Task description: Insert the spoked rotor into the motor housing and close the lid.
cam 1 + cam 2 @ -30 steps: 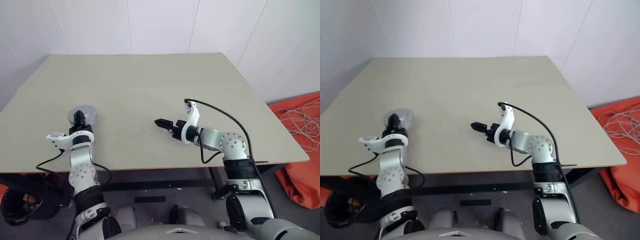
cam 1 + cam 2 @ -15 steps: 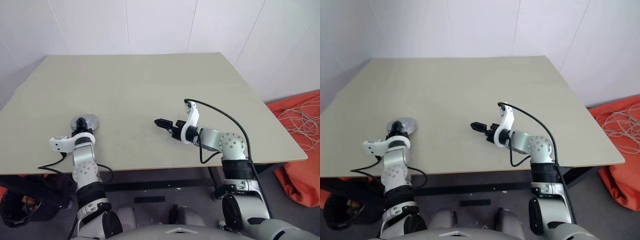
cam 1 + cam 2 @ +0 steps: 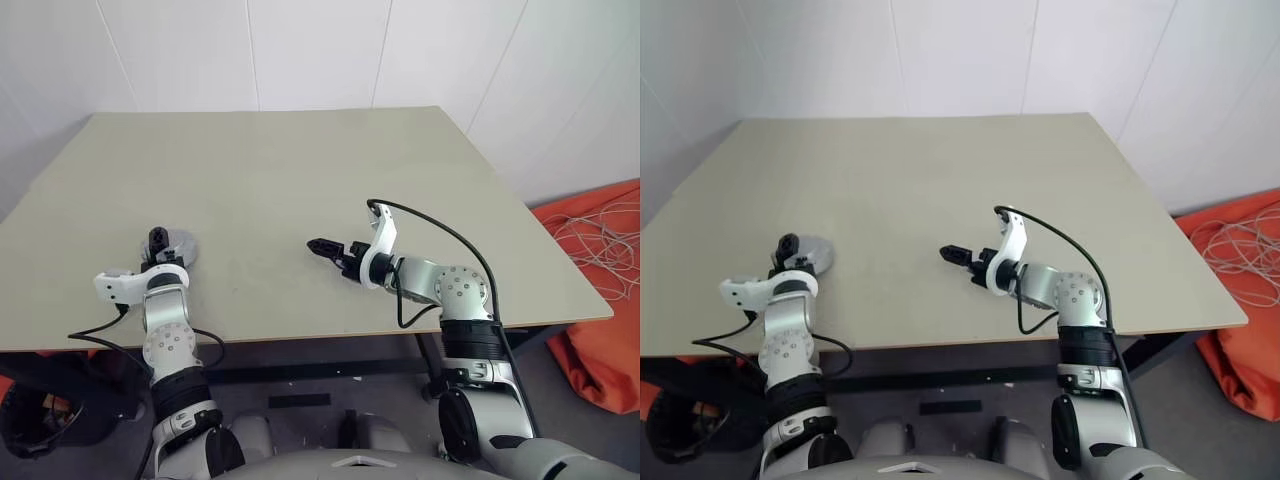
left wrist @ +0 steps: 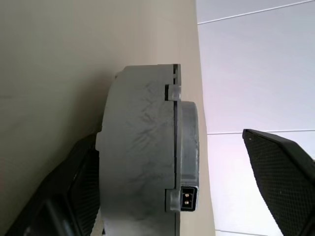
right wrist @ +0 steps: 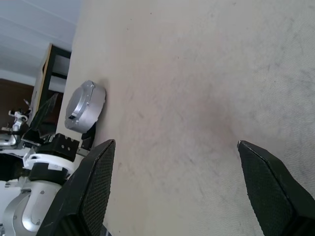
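White wall panels behind a big beige bench (image 3: 300, 180). Closed-up motor housing (image 4: 147, 147) with the lid (image 3: 180, 246) on sits near the bench's front-left edge. Left claw (image 4: 187, 196) is spread wide around it - fingers clear of its sides. Right claw (image 5: 172, 196) hangs mid-bench, wide too - nothing in it.

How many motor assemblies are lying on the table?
1: a closed motor housing near the table's front left edge, between the left gripper's open fingers.
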`<state>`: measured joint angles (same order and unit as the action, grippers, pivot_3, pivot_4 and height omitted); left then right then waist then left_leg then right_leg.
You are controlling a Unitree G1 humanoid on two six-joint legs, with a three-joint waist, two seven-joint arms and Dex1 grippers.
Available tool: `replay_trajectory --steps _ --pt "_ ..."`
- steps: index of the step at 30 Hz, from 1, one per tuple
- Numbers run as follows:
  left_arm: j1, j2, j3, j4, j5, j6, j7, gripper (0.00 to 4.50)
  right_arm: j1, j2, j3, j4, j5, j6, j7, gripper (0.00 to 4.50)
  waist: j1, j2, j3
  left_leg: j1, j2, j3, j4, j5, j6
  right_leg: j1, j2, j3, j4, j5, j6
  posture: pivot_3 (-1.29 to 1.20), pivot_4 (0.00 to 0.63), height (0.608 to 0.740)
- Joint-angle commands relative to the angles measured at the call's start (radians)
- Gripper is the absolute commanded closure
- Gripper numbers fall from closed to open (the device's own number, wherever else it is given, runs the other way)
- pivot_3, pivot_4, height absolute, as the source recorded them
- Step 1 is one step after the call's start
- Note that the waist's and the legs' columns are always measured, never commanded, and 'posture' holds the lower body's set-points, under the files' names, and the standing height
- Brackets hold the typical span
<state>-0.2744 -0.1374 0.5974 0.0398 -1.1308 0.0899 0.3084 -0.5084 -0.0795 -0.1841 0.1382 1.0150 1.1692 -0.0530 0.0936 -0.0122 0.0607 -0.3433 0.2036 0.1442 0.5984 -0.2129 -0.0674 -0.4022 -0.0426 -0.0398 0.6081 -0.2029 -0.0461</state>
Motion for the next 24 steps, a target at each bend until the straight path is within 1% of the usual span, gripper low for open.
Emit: replay_trajectory --steps 1,5,9,12,14,16,19,23,24 --pt "0.06 -0.031 -0.009 -0.09 0.024 0.01 0.083 0.04 -0.03 0.005 -0.017 -0.053 0.0 0.007 0.013 0.0 -0.001 0.0 0.0 0.0 0.0 0.0 0.0 0.0 0.0 0.0 0.0 0.0 0.0 0.0 0.0 0.0 0.0 0.74" --pt "0.142 -0.071 -0.036 -0.212 0.016 0.04 0.162 0.04 -0.031 0.012 -0.024 -0.047 -0.009 0.009 0.015 0.0 -0.002 0.0 0.0 0.0 0.001 0.0 0.0 0.0 0.0 0.0 0.001 0.0 0.0 0.0 0.0 0.0 0.0 0.74" --pt "0.22 -0.082 -0.058 -0.307 -0.01 0.055 0.236 0.04 -0.033 0.018 -0.025 -0.045 -0.018 0.024 0.025 0.0 0.002 0.0 0.0 -0.001 0.0 0.0 0.0 0.0 0.0 0.0 0.001 0.0 0.0 0.0 0.0 0.0 0.0 0.74" --pt "0.272 -0.065 -0.081 -0.384 -0.053 0.084 0.316 0.04 -0.04 0.019 -0.028 -0.04 -0.023 0.041 0.03 0.0 0.002 -0.001 0.0 0.0 0.0 0.0 0.0 0.0 0.0 0.001 0.0 -0.001 0.0 -0.001 -0.001 0.0 0.0 0.74" --pt "0.306 -0.037 -0.108 -0.44 -0.089 0.125 0.363 0.04 -0.043 0.015 -0.026 -0.044 -0.03 0.048 0.039 0.0 0.002 -0.001 -0.001 0.001 0.0 0.0 0.001 0.0 0.0 0.002 0.0 -0.001 0.0 -0.001 -0.001 0.0 0.0 0.74" --pt "0.319 -0.002 -0.131 -0.48 -0.115 0.152 0.359 0.04 -0.042 0.005 -0.02 -0.057 -0.038 0.046 0.058 0.0 0.003 -0.001 -0.001 0.001 0.0 0.0 0.002 0.0 0.0 0.002 0.0 -0.001 -0.001 -0.001 -0.001 0.0 0.0 0.74" --pt "0.305 0.116 -0.171 -0.503 -0.097 0.206 0.217 0.04 -0.023 -0.042 0.037 -0.121 -0.09 0.005 0.128 0.0 0.006 -0.002 -0.001 -0.002 0.0 0.0 0.005 0.0 0.0 0.001 0.0 -0.002 -0.001 0.0 0.0 0.0 0.0 0.74" --pt "0.297 0.227 -0.24 -0.486 0.017 0.229 0.045 0.04 0.028 -0.121 0.17 -0.218 -0.227 -0.123 0.246 0.0 0.005 -0.002 -0.003 -0.004 0.002 0.0 0.006 0.001 0.0 0.002 0.0 -0.007 -0.002 0.0 0.001 0.0 0.0 0.74" --pt "0.294 0.255 -0.264 -0.477 0.067 0.225 -0.001 0.04 0.046 -0.141 0.206 -0.24 -0.268 -0.166 0.274 0.0 0.005 -0.002 -0.003 -0.004 0.002 0.0 0.006 0.001 0.0 0.002 0.0 -0.008 -0.002 0.0 0.001 0.0 0.0 0.74"
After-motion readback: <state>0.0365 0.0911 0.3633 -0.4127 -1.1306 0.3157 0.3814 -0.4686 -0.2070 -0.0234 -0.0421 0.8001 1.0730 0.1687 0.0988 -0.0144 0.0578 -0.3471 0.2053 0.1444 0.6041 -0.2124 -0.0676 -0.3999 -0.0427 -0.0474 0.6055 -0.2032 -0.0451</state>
